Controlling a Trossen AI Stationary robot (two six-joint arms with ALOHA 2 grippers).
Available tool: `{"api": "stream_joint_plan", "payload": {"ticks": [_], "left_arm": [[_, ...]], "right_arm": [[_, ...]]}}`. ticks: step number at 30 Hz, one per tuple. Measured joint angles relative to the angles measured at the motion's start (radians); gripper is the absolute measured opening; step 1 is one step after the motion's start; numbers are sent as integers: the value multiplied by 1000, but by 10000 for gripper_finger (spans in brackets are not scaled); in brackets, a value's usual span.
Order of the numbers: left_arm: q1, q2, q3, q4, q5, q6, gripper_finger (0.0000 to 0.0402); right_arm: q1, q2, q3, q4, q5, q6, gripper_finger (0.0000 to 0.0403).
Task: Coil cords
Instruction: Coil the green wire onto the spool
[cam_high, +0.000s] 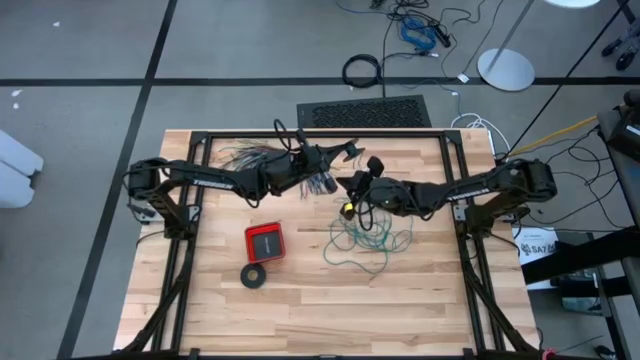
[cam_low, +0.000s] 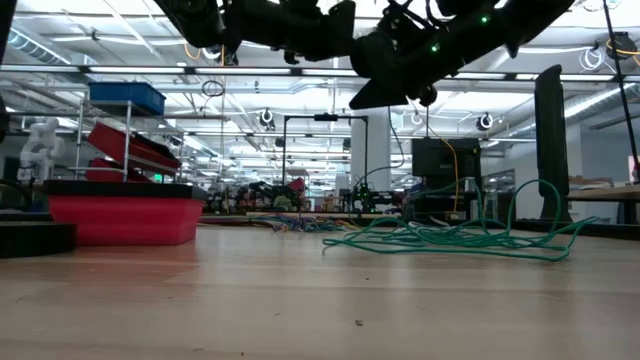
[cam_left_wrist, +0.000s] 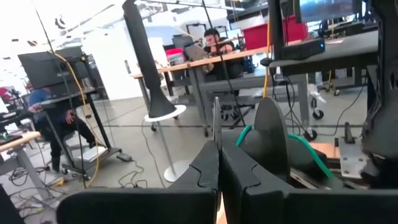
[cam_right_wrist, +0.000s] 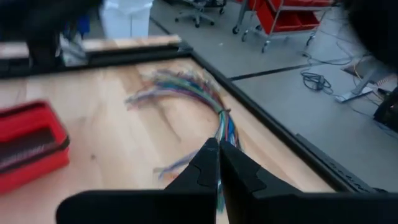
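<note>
Both sets of jaws are closed, and none visibly grips a cord. The right gripper (cam_high: 352, 186) and left gripper (cam_high: 340, 152) hover mid-bench toward its far edge. The teal-green wire (cam_high: 365, 240) sprawls loose near the bench's middle.

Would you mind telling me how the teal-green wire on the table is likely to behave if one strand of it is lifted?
The teal-green wire lies in a loose, sprawling tangle, so it would probably hang limp and drag its other loops along. Some loops arch up off the wood in the low view, suggesting slight springiness. It looks thin, so likely light and apt to slip from a pinch.
</note>
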Motion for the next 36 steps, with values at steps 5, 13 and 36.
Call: {"api": "stream_joint_plan", "payload": {"ticks": [5,13,36], "left_arm": [[-1,0,0,-5,3,20,0],[-1,0,0,-16,11,22,0],[-9,0,-1,13,45,19,0]], "right_arm": [[33,-19,0,-59,37,-60,40],[77,-137,0,-276,174,-48,112],[-40,-203,-206,-156,113,17,116]]}}
